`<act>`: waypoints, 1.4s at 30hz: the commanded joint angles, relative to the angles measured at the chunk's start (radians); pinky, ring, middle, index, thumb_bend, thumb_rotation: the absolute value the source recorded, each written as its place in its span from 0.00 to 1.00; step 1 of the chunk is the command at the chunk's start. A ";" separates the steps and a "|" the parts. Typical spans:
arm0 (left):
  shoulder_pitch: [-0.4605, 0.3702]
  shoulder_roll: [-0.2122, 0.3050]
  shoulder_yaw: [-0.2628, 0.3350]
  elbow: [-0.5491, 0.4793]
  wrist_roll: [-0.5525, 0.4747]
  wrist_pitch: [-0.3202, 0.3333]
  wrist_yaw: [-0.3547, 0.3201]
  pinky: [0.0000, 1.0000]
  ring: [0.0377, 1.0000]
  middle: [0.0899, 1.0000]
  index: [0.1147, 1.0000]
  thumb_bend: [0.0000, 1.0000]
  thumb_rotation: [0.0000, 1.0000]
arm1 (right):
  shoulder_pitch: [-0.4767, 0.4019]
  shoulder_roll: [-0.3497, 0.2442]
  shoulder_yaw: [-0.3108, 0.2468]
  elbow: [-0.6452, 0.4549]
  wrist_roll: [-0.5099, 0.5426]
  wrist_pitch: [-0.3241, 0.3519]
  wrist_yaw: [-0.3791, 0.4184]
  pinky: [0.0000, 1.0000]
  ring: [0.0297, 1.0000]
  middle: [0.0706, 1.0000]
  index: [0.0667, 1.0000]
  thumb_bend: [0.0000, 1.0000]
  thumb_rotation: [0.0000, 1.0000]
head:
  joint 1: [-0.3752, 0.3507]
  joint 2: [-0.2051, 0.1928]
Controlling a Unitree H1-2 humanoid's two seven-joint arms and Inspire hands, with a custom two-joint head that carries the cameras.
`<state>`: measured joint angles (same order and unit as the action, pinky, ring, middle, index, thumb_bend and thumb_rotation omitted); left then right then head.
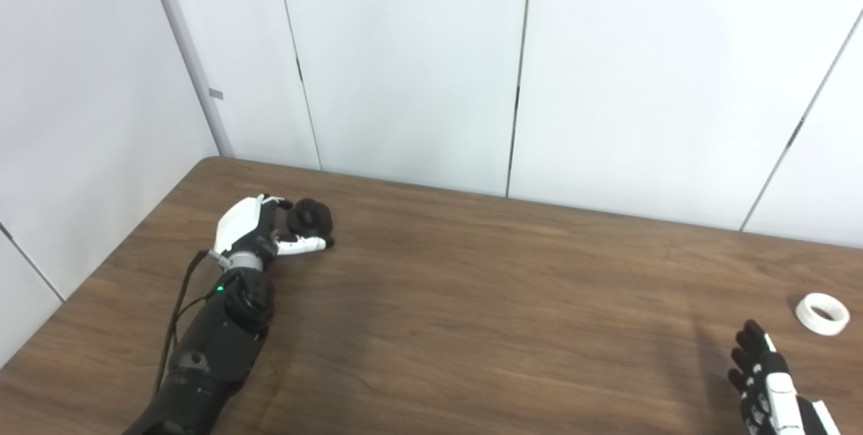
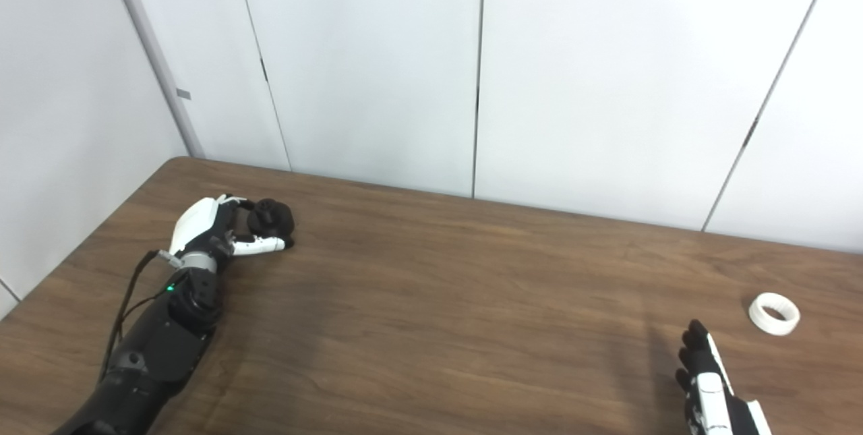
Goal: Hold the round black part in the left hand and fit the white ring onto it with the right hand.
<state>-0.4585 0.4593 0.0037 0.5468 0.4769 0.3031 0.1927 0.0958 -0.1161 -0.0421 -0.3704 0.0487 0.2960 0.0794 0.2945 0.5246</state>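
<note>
White ring [image 1: 822, 313] near table edge [image 1: 856, 256], seemingly beyond right hand [image 1: 765, 381].

The left hand [image 1: 259, 229] lies far out with fingers curled closed, while the right hand [image 1: 765, 381] hovers low, fingers extended.

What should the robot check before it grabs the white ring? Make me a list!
1. White ring free and alone on the table: ok.
2. Right hand empty, fingers apart: ok.
3. Right hand touching the ring: not ok, it sits short of it.
4. Left hand around the round black part: ok.
5. Black part lifted off the table: cannot tell.
6. Left hand's grip firm: cannot tell.
</note>
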 commanded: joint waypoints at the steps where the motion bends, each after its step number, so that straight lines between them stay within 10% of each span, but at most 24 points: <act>1: -0.047 0.021 0.002 -0.007 -0.005 -0.022 0.019 1.00 1.00 0.96 0.77 1.00 0.36 | -0.013 0.006 0.000 -0.037 -0.002 -0.012 -0.008 1.00 1.00 1.00 1.00 0.36 1.00 | 0.000 0.002; 38: -0.050 0.012 0.008 0.001 -0.060 -0.045 0.023 1.00 0.97 0.87 0.63 0.89 0.28 | -0.002 -0.006 -0.004 -0.024 0.004 -0.026 0.002 1.00 1.00 1.00 1.00 0.33 1.00 | 0.005 0.006; 42: -0.046 0.001 0.032 0.011 -0.077 -0.081 0.067 1.00 0.93 0.80 0.44 0.56 0.08 | -0.003 -0.008 -0.005 -0.026 0.005 -0.025 0.003 1.00 1.00 1.00 1.00 0.33 1.00 | 0.006 0.007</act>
<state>-0.4687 0.4396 0.0266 0.5638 0.3987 0.2568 0.2325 0.1072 -0.1169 -0.0416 -0.3721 0.0493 0.3047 0.0821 0.3006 0.5307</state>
